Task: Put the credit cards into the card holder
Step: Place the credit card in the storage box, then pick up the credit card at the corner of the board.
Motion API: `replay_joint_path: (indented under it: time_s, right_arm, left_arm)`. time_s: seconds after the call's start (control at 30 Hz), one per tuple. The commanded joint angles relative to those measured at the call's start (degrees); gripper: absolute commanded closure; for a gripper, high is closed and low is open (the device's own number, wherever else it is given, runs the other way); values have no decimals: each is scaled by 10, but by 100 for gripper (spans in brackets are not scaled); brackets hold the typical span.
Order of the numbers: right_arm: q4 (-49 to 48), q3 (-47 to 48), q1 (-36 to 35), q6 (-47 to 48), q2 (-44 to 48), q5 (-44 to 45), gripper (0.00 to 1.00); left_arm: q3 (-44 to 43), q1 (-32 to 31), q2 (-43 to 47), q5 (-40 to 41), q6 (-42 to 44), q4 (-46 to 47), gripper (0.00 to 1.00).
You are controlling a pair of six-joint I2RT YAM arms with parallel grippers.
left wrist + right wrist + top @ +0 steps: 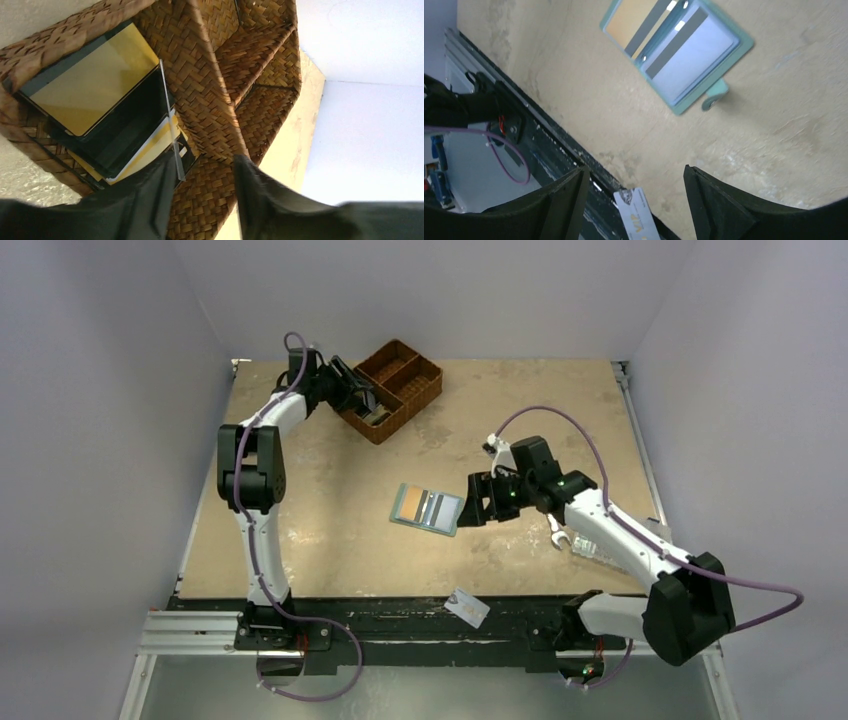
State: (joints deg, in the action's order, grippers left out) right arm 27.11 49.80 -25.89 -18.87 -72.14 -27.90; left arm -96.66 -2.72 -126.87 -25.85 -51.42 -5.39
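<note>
The teal card holder (428,508) lies open on the table's middle, with a grey-white striped card (694,60) in its right half and a tan inside (624,25). My right gripper (472,502) is open and empty just right of it; in its wrist view (635,170) the jaws frame a white "VIP" card (636,215) lying over the table's front edge (467,607). My left gripper (362,398) is open in the wicker basket (400,380). In its wrist view (205,157) yellow and dark cards (95,85) are stacked in one compartment, and a thin card (169,120) stands edge-on by the left finger.
The basket has three compartments (250,55) at the table's back. A silver wrench (557,534) and a clear plastic box (600,552) lie under my right arm. A black rail (380,618) runs along the front edge. Walls close in on three sides.
</note>
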Motion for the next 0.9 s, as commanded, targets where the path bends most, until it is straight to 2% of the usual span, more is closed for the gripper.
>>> replay_joint_path:
  time_s: [0.0,0.13,0.23,0.37,0.47,0.53,0.7,0.77,0.87]
  right_arm:
    - [48,-27,-21,-3,38,35,22]
    - [72,-25,-41,-29,64,36,22]
    - [114,-39,-50,-41,73,42,22]
    - [131,-87,-62,-76,115,25,21]
    - [126,-124,-79,-103,140,13,21]
    - [121,-143,-92,-122,151,19,20]
    - [77,-202,-106,-172,156,9,23]
    - [56,-227,-107,-194,163,10,25]
    - [32,-250,-107,-211,157,3,29]
  left_arm:
    - [-20,2,22,63,38,-60,38]
    - [-45,0,62,104,92,-120,35]
    - [-32,-9,119,130,136,-163,34]
    - [75,-48,236,123,186,-166,35]
    - [186,-126,328,70,231,-155,37]
    - [265,-206,383,29,238,-133,38]
    - [449,-374,477,-19,165,-16,44]
    - [498,-421,495,-18,142,28,49]
    - [542,-453,497,-14,134,40,58]
